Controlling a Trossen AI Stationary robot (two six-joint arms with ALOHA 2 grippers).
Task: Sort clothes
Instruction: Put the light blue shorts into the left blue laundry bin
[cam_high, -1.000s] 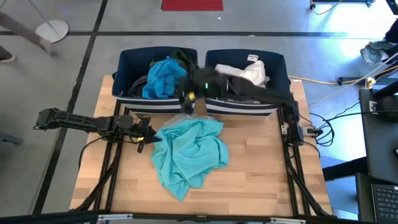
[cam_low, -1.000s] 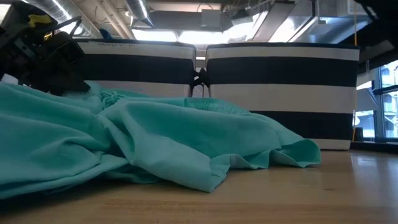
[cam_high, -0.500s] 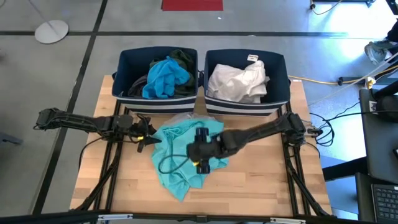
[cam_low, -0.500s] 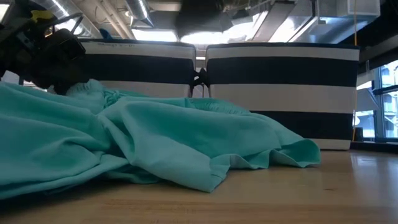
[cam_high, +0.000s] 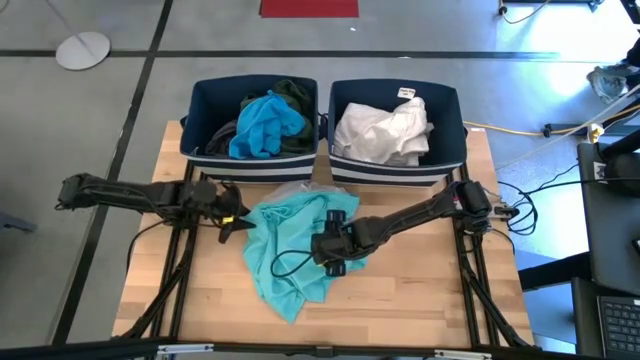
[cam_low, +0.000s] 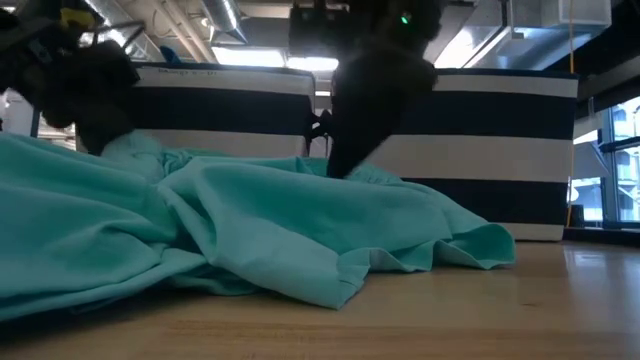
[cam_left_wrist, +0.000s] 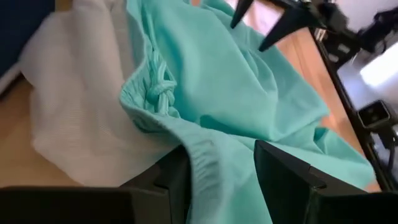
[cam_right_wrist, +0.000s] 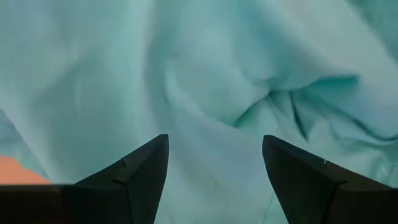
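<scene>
A crumpled turquoise fabric garment (cam_high: 300, 250) lies spread on the light wooden slatted table (cam_high: 420, 300), nearer than the two bins. The right gripper (cam_right_wrist: 214, 180) hangs directly over the middle of this garment, its two dark fingers spread wide with fabric showing between them, gripping nothing. The left gripper (cam_left_wrist: 217, 171) sits at the garment's left edge; a bunched hem lies between its fingers, which stand apart on either side of it, and whether they pinch it cannot be told. A thin pale white cloth (cam_left_wrist: 81, 112) lies under the garment's far edge, just in front of the bins. Beyond the garment stand two navy bins with white stripes, side by side. The left navy bin (cam_high: 200, 120) holds a bright blue garment (cam_high: 262, 125) among dark green clothes (cam_high: 293, 95). The right navy bin (cam_high: 452, 125) holds white clothes (cam_high: 385, 130).
</scene>
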